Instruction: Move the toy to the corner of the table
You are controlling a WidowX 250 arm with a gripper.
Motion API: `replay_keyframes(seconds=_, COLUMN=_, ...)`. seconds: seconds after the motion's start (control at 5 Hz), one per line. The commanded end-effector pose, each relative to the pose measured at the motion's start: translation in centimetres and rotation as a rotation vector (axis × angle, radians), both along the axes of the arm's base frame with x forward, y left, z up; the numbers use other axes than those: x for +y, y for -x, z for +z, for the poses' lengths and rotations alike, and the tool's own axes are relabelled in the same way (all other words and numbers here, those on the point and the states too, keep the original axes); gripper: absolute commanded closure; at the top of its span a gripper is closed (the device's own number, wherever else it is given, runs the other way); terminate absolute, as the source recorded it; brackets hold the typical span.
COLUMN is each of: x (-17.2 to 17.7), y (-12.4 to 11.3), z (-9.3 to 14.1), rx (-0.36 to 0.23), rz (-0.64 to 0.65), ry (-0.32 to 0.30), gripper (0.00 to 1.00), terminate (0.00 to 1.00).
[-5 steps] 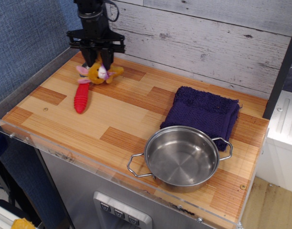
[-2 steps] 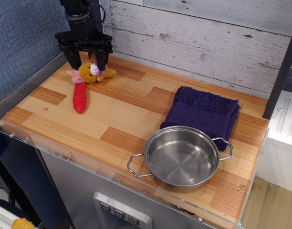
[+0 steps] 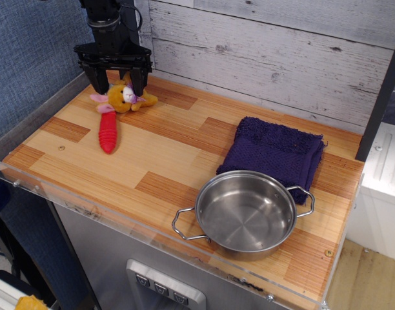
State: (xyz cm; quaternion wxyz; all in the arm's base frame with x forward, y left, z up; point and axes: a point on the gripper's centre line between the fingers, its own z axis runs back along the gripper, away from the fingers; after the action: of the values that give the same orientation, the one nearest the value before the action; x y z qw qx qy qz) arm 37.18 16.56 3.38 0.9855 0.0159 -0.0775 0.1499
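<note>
Golden-brown and soft, the toy [image 3: 124, 98] lies on the table [image 3: 178, 161] in the far left corner, close to the back wall. Its pink ears and white-purple face show, and it touches the upper end of a red-handled spoon [image 3: 108, 129], which points toward the near left edge. The gripper [image 3: 115, 79] hangs just above the toy with its black fingers spread wide, one on each side; they do not pinch it, and the toy rests on the wood. A purple towel [image 3: 276, 150] lies folded toward the far right corner. A steel pot [image 3: 246, 213] with two loop handles stands near the front right corner, overlapping the towel's near edge.
</note>
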Motion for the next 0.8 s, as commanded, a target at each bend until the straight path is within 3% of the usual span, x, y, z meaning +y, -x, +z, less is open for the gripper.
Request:
replay_keyframes(seconds=0.0, x=-1.8, y=-0.9, z=5.3, rx=-0.085, rz=-0.040, ry=-0.005, gripper=0.00, terminate=0.00)
replay_keyframes(seconds=0.4, x=-3.9, y=-1.5, z=10.8, rx=-0.189, rz=-0.092, ry=-0.056, gripper=0.00, terminate=0.00)
replay_keyframes(seconds=0.6, x=-5.1, y=-1.5, z=12.3, rx=-0.209, rz=-0.114, ry=-0.067, gripper=0.00, terminate=0.00)
